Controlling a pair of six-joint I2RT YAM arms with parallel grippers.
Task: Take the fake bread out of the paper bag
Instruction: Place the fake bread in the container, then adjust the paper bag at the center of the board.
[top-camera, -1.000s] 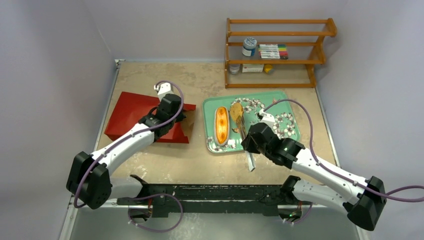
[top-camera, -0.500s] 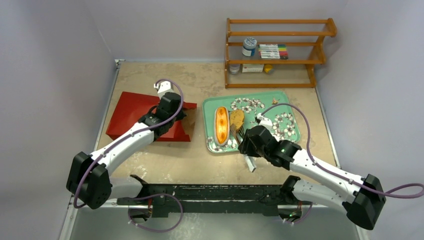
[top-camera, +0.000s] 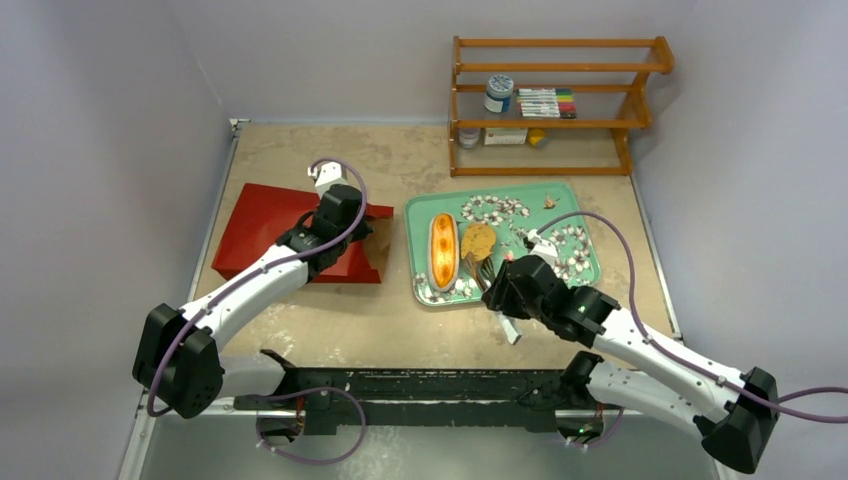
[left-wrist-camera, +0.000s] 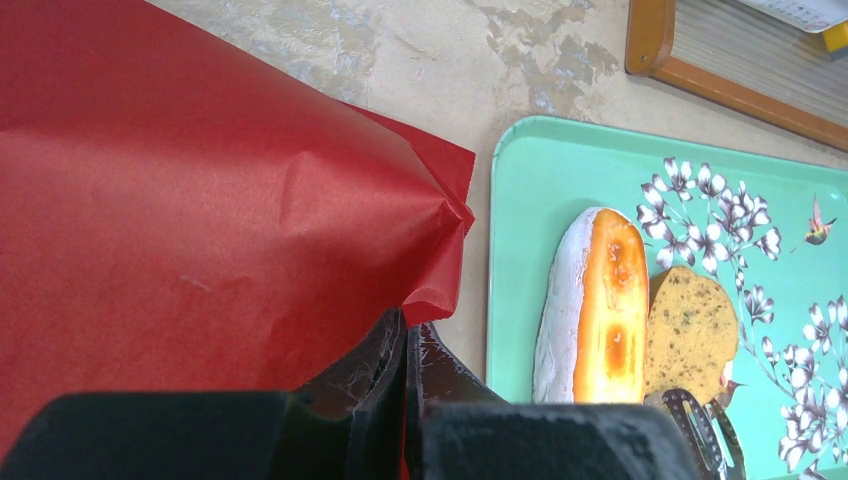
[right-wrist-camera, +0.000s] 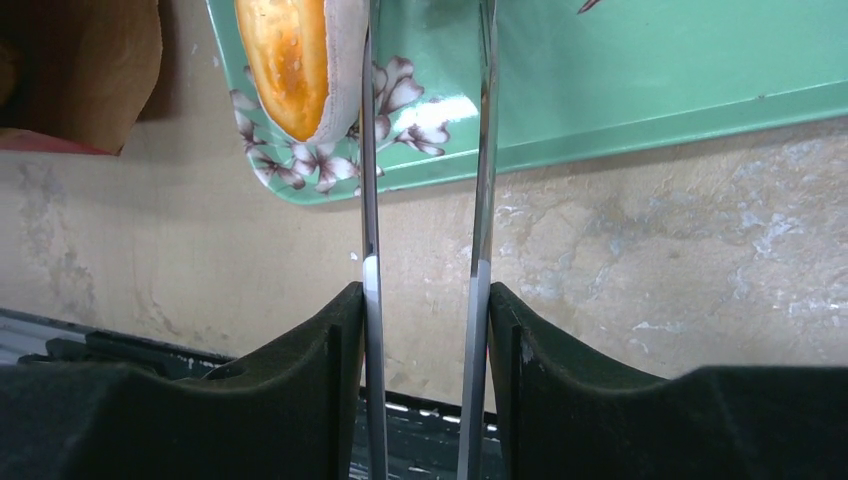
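The paper bag lies flat at the left, red outside, with its brown mouth facing the tray. My left gripper is shut on the bag's upper edge by the mouth, which also shows in the left wrist view. The long loaf and a toast-like slice lie on the green floral tray. My right gripper is part open around the metal tongs, whose two arms stand apart with nothing between them. The tong tips reach over the tray's near edge beside the loaf. Other bread is hidden.
A wooden shelf stands at the back right with a jar and markers. The black base rail runs along the near edge. The tongs' handle end sticks out over the table in front of the tray.
My right arm has drawn back toward the near edge with the tongs. The slice has come to rest on the tray, free of the tongs. The left arm and bag have not moved.
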